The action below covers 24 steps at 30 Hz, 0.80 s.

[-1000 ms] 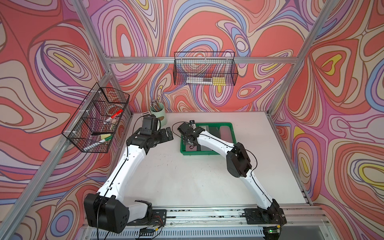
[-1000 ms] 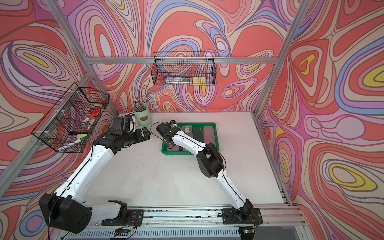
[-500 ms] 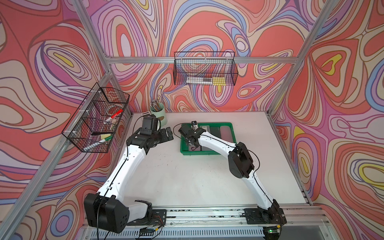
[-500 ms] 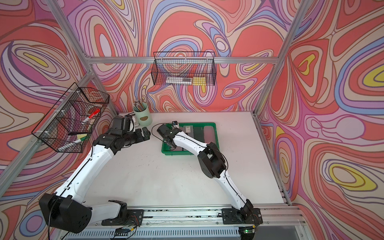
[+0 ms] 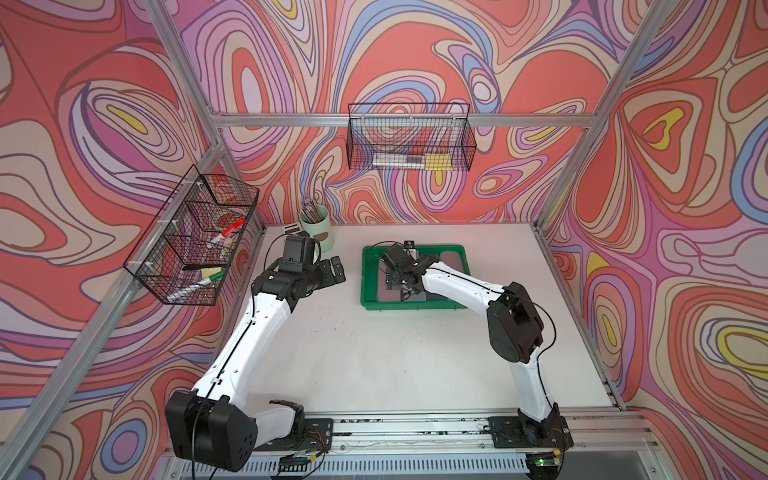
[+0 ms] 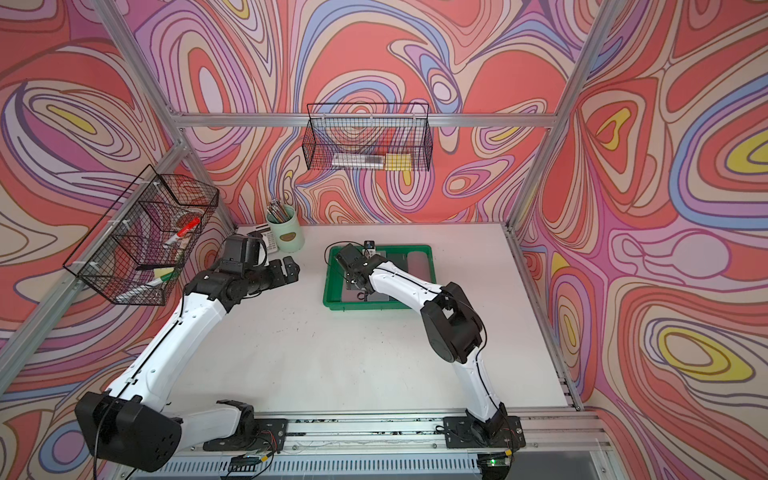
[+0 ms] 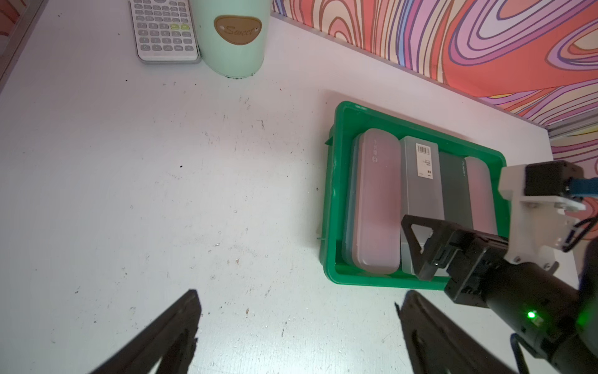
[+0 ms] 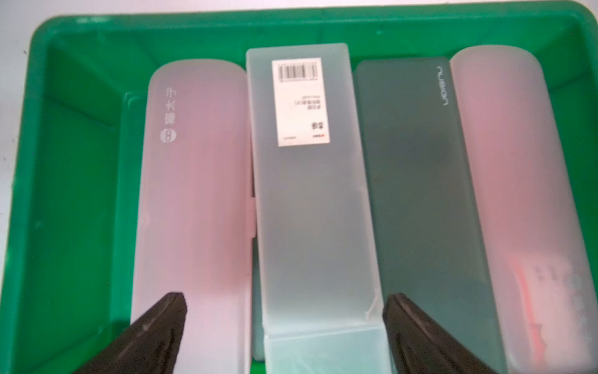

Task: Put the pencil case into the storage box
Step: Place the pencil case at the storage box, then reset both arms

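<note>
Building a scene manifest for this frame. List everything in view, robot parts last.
storage box: 1, bright green, far side of the table
pink pencil cases: 2, frosted pink, outermost in the storage box
clear pencil case: 1, frosted grey with a barcode label, in the box
dark pencil case: 1, dark green, in the box beside the clear one
pen cup: 1, mint green, far-left table corner, holding pencils
calculator: 1, grey, beside the pen cup
wire baskets: 2, black, left wall and back wall
table: 1, white
left gripper: 1, black, open, above bare table
right gripper: 1, black, open, over the clear pencil case
</note>
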Each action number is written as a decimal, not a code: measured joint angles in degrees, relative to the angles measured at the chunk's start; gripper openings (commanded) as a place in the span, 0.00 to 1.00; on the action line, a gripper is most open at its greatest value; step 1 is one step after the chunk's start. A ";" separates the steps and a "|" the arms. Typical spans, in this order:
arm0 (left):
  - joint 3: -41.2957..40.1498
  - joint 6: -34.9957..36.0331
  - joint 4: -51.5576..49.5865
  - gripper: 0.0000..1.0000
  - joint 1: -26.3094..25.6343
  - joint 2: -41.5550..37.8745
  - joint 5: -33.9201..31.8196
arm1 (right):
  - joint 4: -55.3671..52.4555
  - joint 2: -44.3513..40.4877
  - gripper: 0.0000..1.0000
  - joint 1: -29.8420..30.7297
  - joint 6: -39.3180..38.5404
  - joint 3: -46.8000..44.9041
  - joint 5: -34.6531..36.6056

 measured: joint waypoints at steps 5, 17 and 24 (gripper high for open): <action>-1.60 0.83 0.59 0.99 0.00 -1.73 0.11 | 5.27 -3.17 0.98 -0.63 -1.03 -5.66 -1.36; -17.46 10.34 15.72 0.99 0.00 -14.71 -2.56 | 22.40 -31.71 0.98 -2.62 -11.21 -26.49 9.75; -26.08 15.52 26.99 0.99 0.02 -9.57 -10.64 | 33.00 -44.94 0.98 -13.03 -21.97 -46.93 13.94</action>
